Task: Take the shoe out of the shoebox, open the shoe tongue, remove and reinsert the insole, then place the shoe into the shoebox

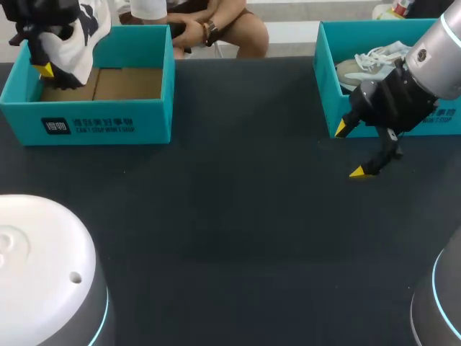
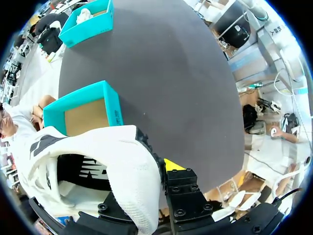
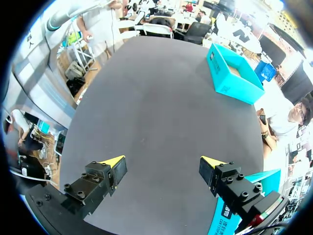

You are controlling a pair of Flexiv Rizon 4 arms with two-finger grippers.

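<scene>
Head view: the left gripper (image 1: 55, 71) clamped the white shoe (image 1: 85, 32) above the left shoebox (image 1: 108, 124); the right gripper (image 1: 350, 150) hung wide open beside the right shoebox (image 1: 328, 81) (a second shoe (image 1: 366, 63) lay inside). Left wrist view: fingers (image 2: 171, 165) pinched the wall of the white shoe (image 2: 122, 156). Right wrist view: only table (image 3: 161, 107) between spread tips.

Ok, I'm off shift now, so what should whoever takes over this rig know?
Left gripper: shut on the white-and-black shoe, held above the left shoebox.
Right gripper: open, over bare table beside the right shoebox, which holds a second shoe.
Done: shoe is out of its box.
To do: unclear whether tongue and insole steps are done; shoe must end in the box.
</scene>
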